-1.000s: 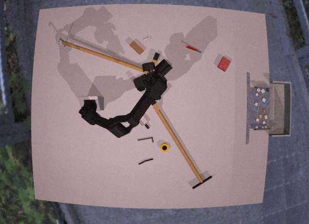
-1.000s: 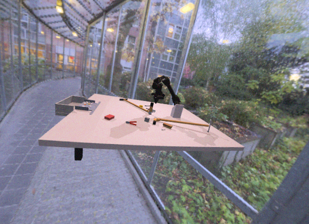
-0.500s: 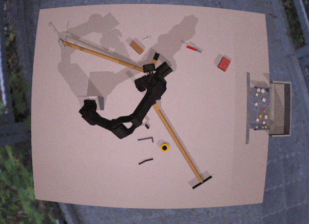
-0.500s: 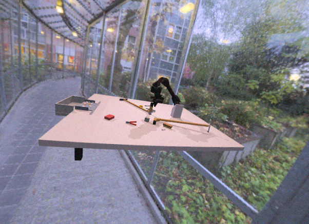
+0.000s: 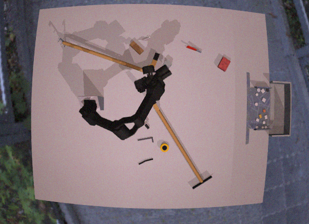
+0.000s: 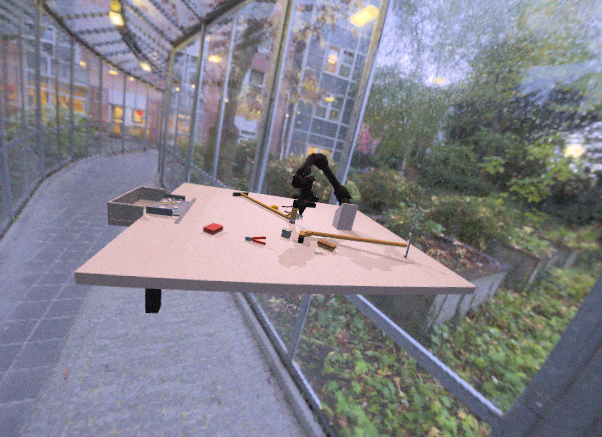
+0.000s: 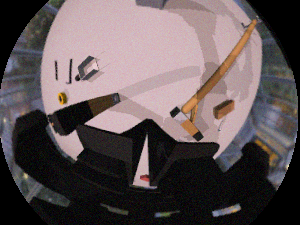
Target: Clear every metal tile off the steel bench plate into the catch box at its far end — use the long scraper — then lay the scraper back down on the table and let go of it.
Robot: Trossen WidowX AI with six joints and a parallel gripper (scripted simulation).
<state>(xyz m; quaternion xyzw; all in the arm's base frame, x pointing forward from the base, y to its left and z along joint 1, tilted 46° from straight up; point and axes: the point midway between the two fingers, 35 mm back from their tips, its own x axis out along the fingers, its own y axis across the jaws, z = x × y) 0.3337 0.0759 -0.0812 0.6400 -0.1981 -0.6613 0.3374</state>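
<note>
The steel bench plate [image 5: 252, 107] at the right table edge bears several small tiles, white, orange and yellow. The catch box [image 5: 280, 110] [image 6: 127, 210] adjoins its outer side; no tile shows in it. The long scraper [image 5: 177, 141] [image 6: 265, 205] lies on the table, its wide black blade at the lower right in the top view. Its raised, dark-tipped grip [image 6: 293, 213] [image 7: 102, 105] stands near my gripper. My gripper [image 6: 301, 215] [image 7: 148, 121] is shut and empty above the table, with the grip left of its fingers in the wrist view.
A second long wooden tool [image 5: 100, 54] [image 6: 360, 238] [image 7: 220, 74] has a forked metal head and a crossbar grip. Around lie a wooden block [image 5: 136, 47] [image 7: 223, 109], red-handled pliers [image 5: 192, 48], a red block [image 5: 224, 64], a yellow ring [image 5: 161, 147] and a hex key [image 5: 146, 139].
</note>
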